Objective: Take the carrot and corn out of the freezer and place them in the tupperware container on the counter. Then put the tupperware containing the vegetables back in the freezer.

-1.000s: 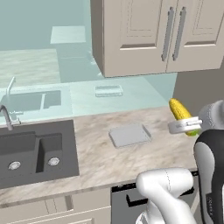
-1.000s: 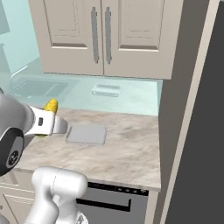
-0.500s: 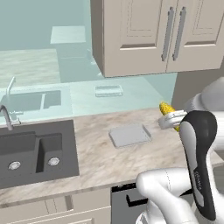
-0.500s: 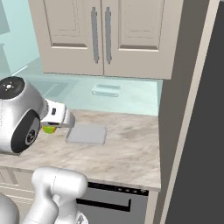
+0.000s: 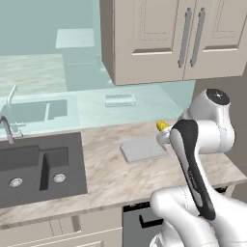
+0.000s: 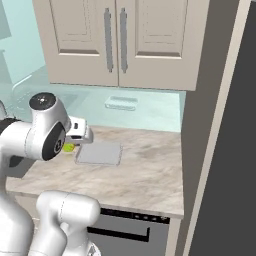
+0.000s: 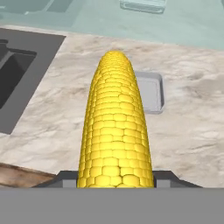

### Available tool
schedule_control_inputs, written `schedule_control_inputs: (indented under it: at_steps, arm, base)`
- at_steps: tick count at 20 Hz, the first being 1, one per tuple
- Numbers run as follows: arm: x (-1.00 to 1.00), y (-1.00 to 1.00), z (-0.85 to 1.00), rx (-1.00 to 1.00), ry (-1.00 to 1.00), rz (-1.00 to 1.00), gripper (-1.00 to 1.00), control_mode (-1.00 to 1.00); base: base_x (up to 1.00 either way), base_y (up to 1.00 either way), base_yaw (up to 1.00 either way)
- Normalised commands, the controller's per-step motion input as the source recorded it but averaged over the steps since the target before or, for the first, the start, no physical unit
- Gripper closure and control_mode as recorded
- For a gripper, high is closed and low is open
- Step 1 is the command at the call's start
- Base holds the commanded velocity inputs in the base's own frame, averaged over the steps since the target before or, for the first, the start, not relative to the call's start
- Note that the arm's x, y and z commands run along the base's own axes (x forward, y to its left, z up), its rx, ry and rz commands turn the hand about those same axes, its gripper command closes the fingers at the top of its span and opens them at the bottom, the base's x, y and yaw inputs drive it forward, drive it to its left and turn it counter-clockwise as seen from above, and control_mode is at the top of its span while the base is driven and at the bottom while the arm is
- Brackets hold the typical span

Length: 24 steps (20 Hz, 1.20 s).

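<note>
Now the corn (image 7: 116,127) is carried toward the tupperware container (image 5: 143,149).
The cob is clamped in half-open jaws; released short of the container, it could roll across the bench (image 5: 111,178).

Kitchen: sink (image 5: 38,166), cabinets (image 6: 115,40), counter (image 6: 145,175)

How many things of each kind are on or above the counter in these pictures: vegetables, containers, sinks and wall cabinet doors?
Vegetables: 1, the corn, held in the gripper above the counter.
Containers: 1, the tupperware container, with nothing in it.
Sinks: 1, the dark double-basin sink.
Wall cabinet doors: 2, the cabinet doors.
Total: 5.
</note>
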Motion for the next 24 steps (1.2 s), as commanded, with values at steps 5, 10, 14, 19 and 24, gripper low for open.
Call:
schedule_control_inputs:
  at_steps: [5, 10, 14, 19, 24]
  arm:
    - [0.68, 0.22, -0.65, -0.04, 0.01, 0.03, 1.0, -1.0]
    - [0.51, 0.15, -0.34, 0.0, 0.08, 0.0, 1.0, -1.0]
    - [0.23, 0.19, -0.26, 0.0, 0.02, -0.03, 1.0, -1.0]
    - [0.0, 0.02, -0.01, 0.02, 0.05, -0.14, 1.0, -1.0]
    - [0.0, 0.02, -0.01, 0.0, 0.05, -0.19, 1.0, -1.0]
  base:
    - [0.0, 0.0, 0.0]
    - [0.0, 0.0, 0.0]
    - [0.0, 0.0, 0.0]
    - [0.0, 0.0, 0.0]
    - [0.0, 0.0, 0.0]
